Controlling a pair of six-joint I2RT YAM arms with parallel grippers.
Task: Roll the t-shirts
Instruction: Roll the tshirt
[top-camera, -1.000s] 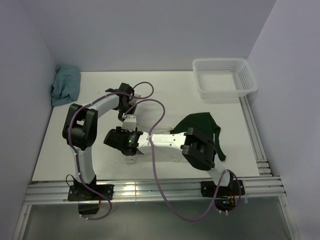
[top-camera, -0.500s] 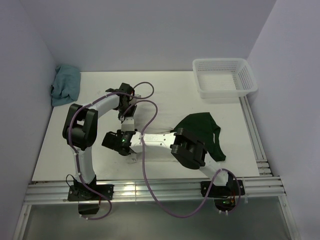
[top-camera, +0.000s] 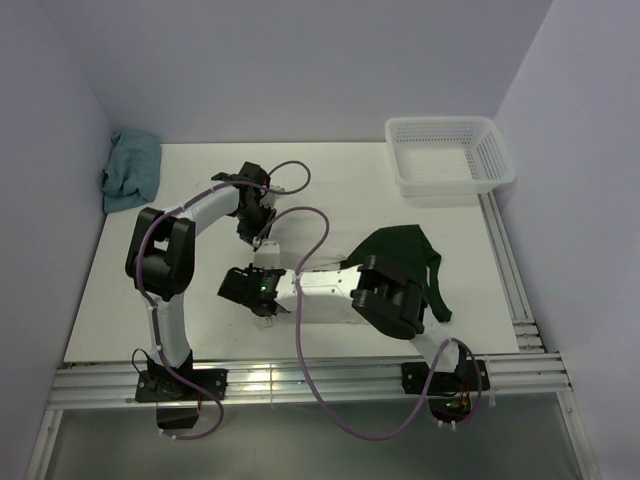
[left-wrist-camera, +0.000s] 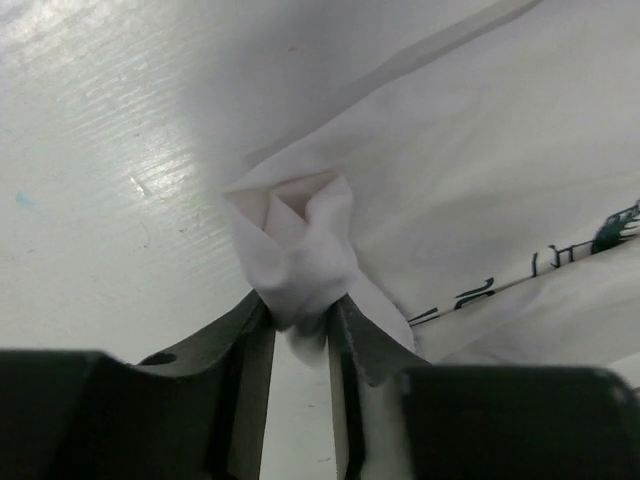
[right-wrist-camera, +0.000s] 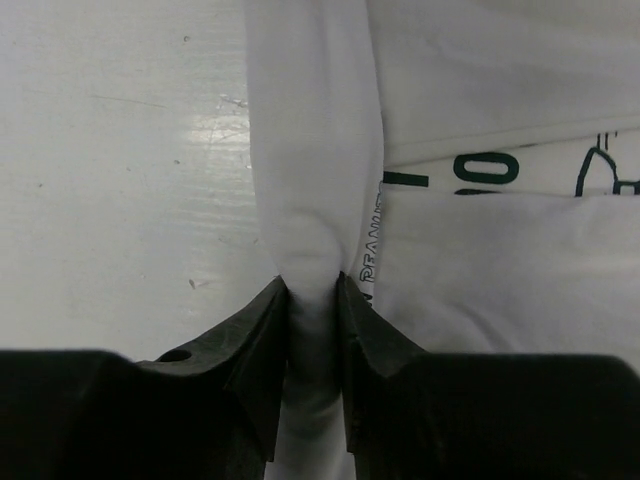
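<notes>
I see a white table (top-camera: 330, 180) from above, walled in by pale panels, with both arm bases bolted at its near edge. One t-shirt (top-camera: 398, 252) lies on the near right part of the table. Its dark green portion shows clearly on the right. Its cream-white body spreads left from there, hard to tell from the tabletop and partly hidden under the right arm.

A white mesh basket (top-camera: 448, 158) sits in the far right corner, well apart from the shirt. A crumpled teal cloth (top-camera: 132, 170) sits in the far left corner against the wall.

Both arms reach toward the middle of the table, where the shirt's left edge lies. In my left wrist view, the left gripper (left-wrist-camera: 300, 318) is clamped on a bunched knot of white fabric, lifted slightly off the table. In my right wrist view, the right gripper (right-wrist-camera: 313, 292) pinches a narrow raised fold of the same white cloth between its dark fingers (right-wrist-camera: 250, 330).

Small dark green lettering (right-wrist-camera: 480, 168) is printed on the flat fabric just beside that fold.
</notes>
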